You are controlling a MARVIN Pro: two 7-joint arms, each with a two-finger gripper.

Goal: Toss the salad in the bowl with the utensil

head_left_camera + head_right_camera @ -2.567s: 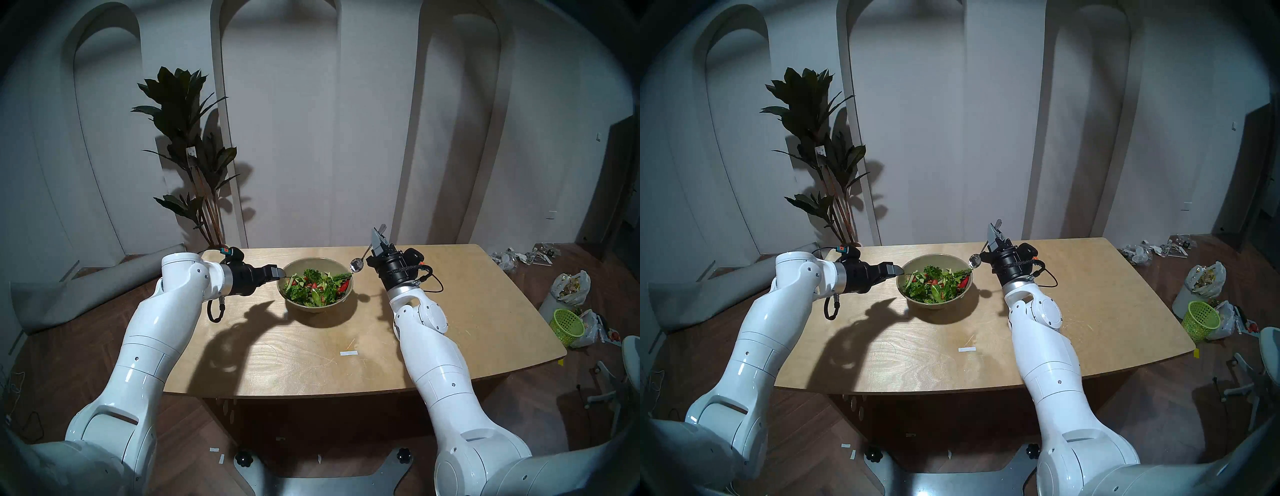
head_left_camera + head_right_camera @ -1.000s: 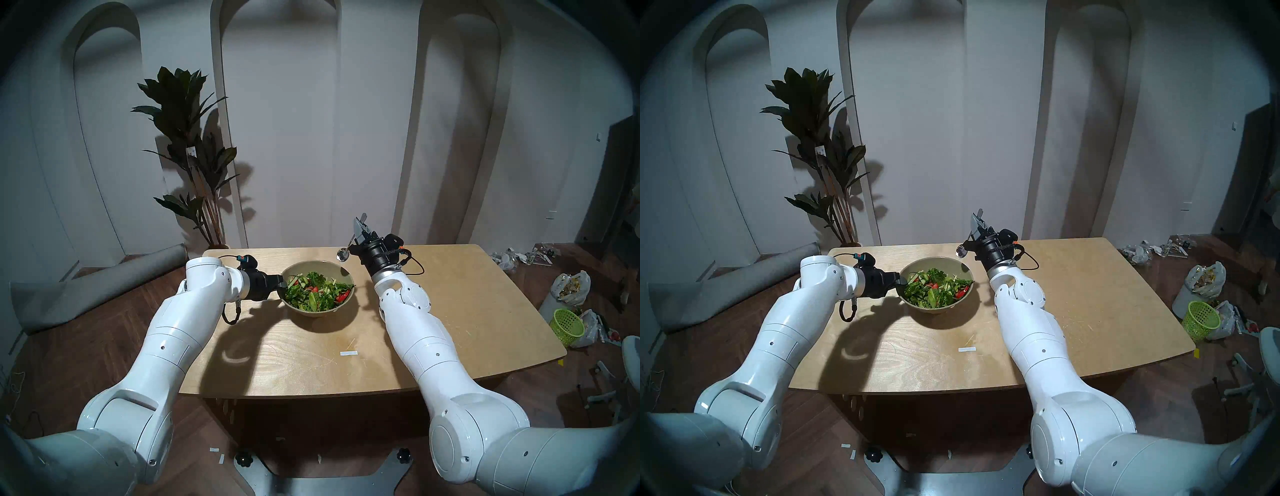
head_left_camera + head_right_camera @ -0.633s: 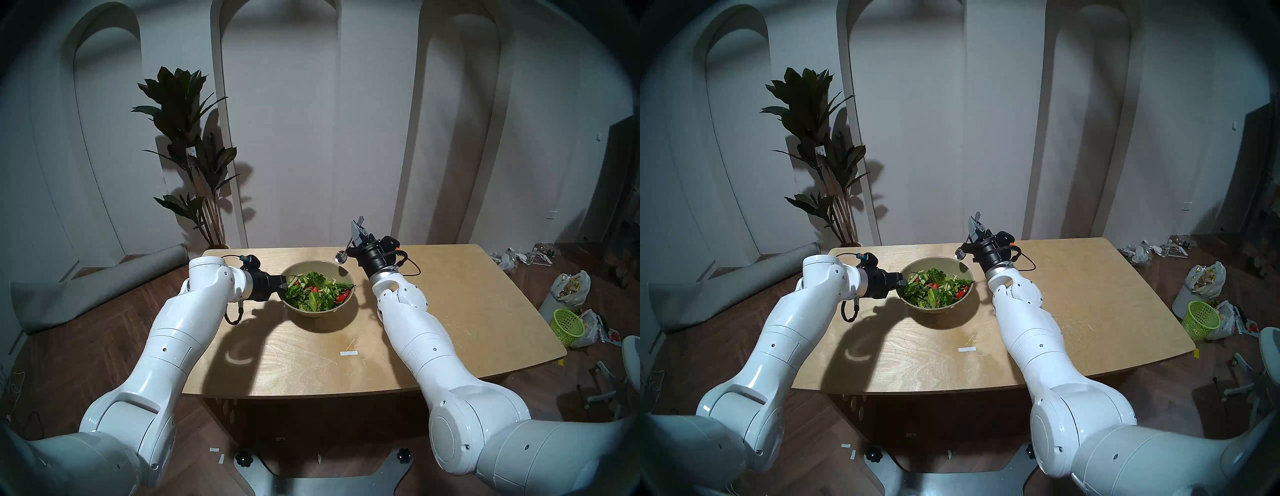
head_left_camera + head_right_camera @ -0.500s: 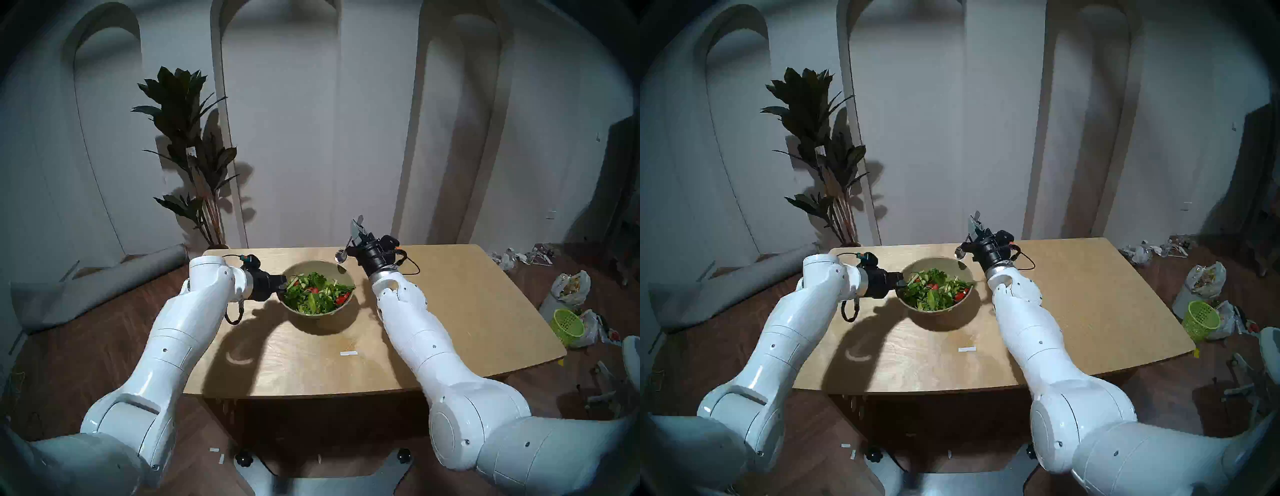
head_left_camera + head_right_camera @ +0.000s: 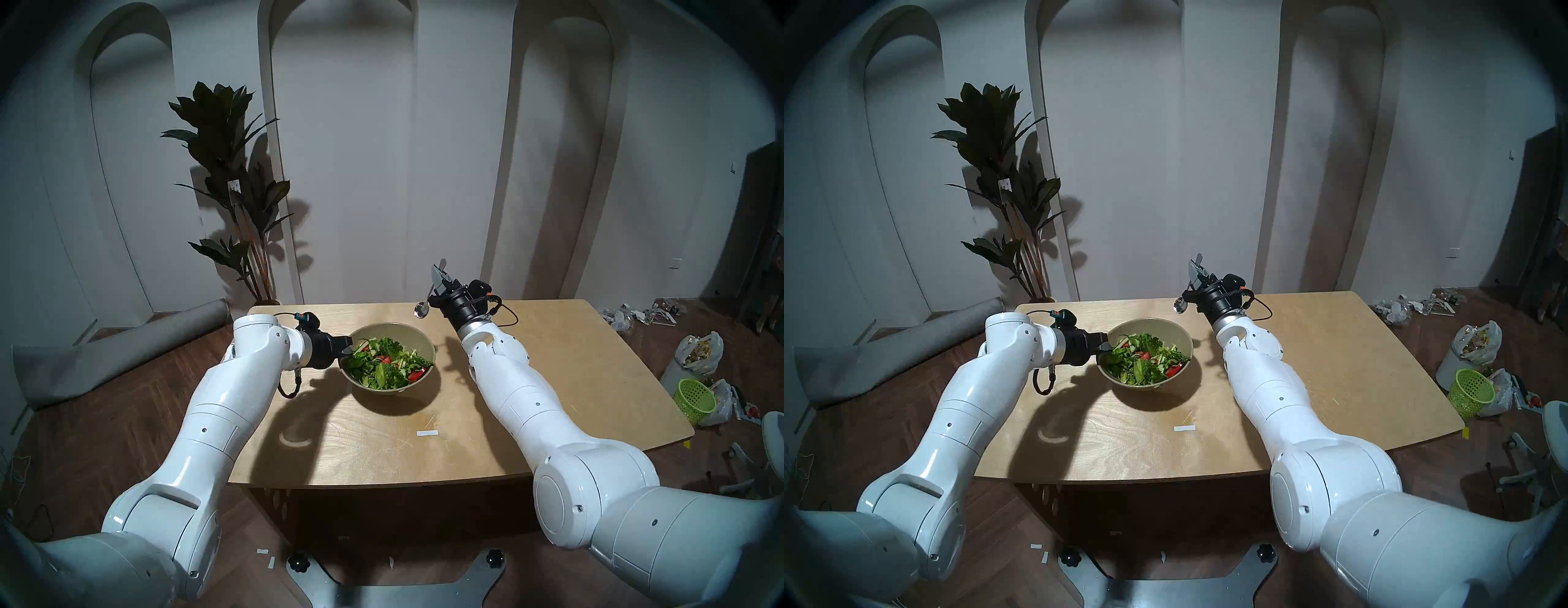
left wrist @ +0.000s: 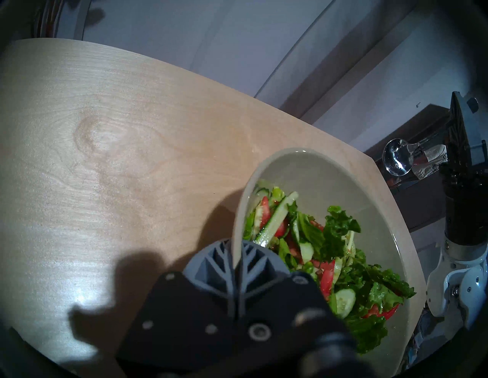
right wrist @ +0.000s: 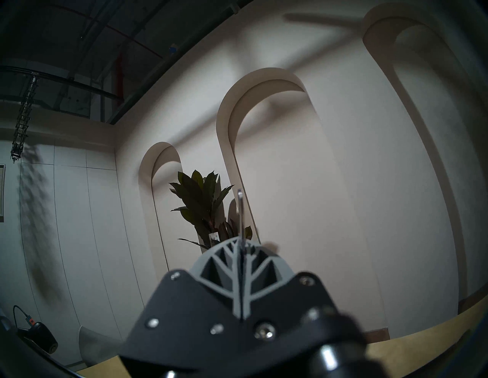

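Observation:
The olive-beige bowl (image 5: 401, 333) stands mid-table and looks slightly tipped toward me; the salad (image 5: 386, 367) of lettuce, tomato and cucumber lies heaped in its near side. My left gripper (image 5: 348, 346) is shut on the bowl's left rim, with one finger inside and one outside in the left wrist view (image 6: 237, 250). My right gripper (image 5: 439, 278) points upward behind and to the right of the bowl, shut on the spoon's handle. The spoon's head (image 5: 421, 310) hangs in the air above the table, clear of the bowl's far right rim. The handle tip (image 7: 239, 211) sticks out past the fingers.
The wooden table (image 5: 551, 361) has a small white tape strip (image 5: 427, 433) near its front. A potted plant (image 5: 237, 191) stands behind the table's left corner. A rolled grey mat (image 5: 119, 352) lies on the floor at left. A lime-green basket (image 5: 693, 395) and rubbish bags are on the floor at right.
My left gripper closed on the bowl's left rim and drew the bowl slightly nearer. My right gripper carried the spoon back from the bowl's right rim; its elbow swung outward.

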